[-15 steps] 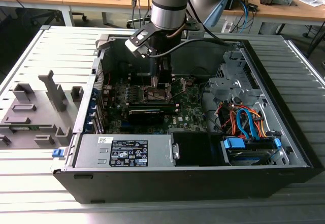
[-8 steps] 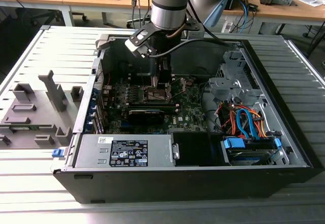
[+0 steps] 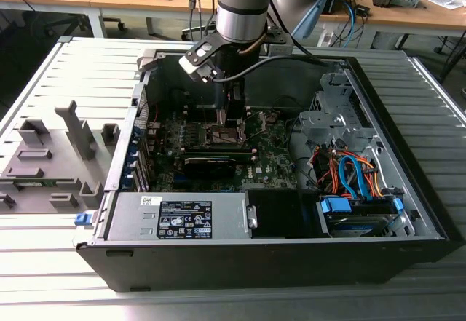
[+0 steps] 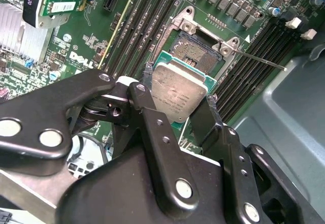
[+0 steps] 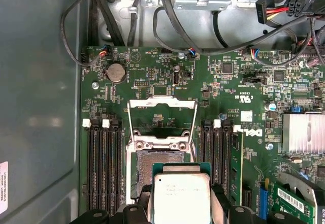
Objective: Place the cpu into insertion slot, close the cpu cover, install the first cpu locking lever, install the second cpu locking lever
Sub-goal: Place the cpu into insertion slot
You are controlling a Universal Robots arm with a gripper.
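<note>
Holding the cpu (image 4: 179, 94) in the gripper (image 4: 180, 87), with the fingers (image 4: 205, 120) pressed on two opposite edges and parted only as wide as the chip itself. Kept flat, grey metal face up, just above the insertion slot (image 4: 195, 51) and covering only one part of it; not seated in the socket. Dark contact field of the slot open to see past the chip's edge.

At the far edge of the insertion slot, the cpu cover (image 5: 161, 113) swung up and open on its hinge, clear of the socket. From one corner of the slot, a thin wire lever (image 4: 259, 60) sticking out sideways over the neighbouring black slots. On both sides of the insertion slot, close and parallel, rows of long memory slots (image 5: 104, 163). Beyond the slot, past the raised cover, a round coin battery (image 5: 116, 72); further beyond, a bundle of black cables (image 5: 167, 26) at the board's edge. Well apart from the slot, a finned silver heatsink (image 5: 303, 132).

In the exterior view, a long black card (image 3: 211, 162) just beside the insertion slot on the near side, then the power supply (image 3: 182, 218) further that way. Toward the exterior view's right of the slot, orange and blue cables (image 3: 349, 175). All around, the walls of the computer case (image 3: 408, 190), with the arm reaching down between them. In the second wrist view, the near side of the slot hidden behind the gripper's black links.
</note>
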